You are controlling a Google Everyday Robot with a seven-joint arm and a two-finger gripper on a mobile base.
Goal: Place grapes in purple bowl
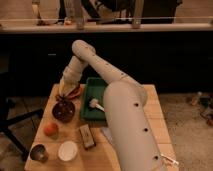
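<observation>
At the front left corner of the wooden table (155,120) stands a small metal cup (38,152), dark inside, its contents not readable. Just behind and to its right lies a single round orange fruit (50,129) on the bare wood. Right of the cup sits a small white bowl (67,150); nothing can be made out in it.

Behind the fruit is the purple bowl (63,111), round and shallow with a darker inside. A few small dark shapes hang at its far rim, directly under the end effector (64,96); these seem to be the grapes (63,99), at or just above the bowl's back edge, though whether they rest in the bowl or are held I cannot tell. The end effector is low over that far rim, pointing down, and whether it is clenched or released cannot be told. Just behind it, partly hidden, an orange plate (75,92) shows at the back of the table.

In front of the bowl and to the right lies a small dark rectangular block (86,136). Further right sits a green tray (88,106), holding a white utensil (95,104); the rest of its inside is covered by the robot's white arm (127,117), which fills the right of the view.
</observation>
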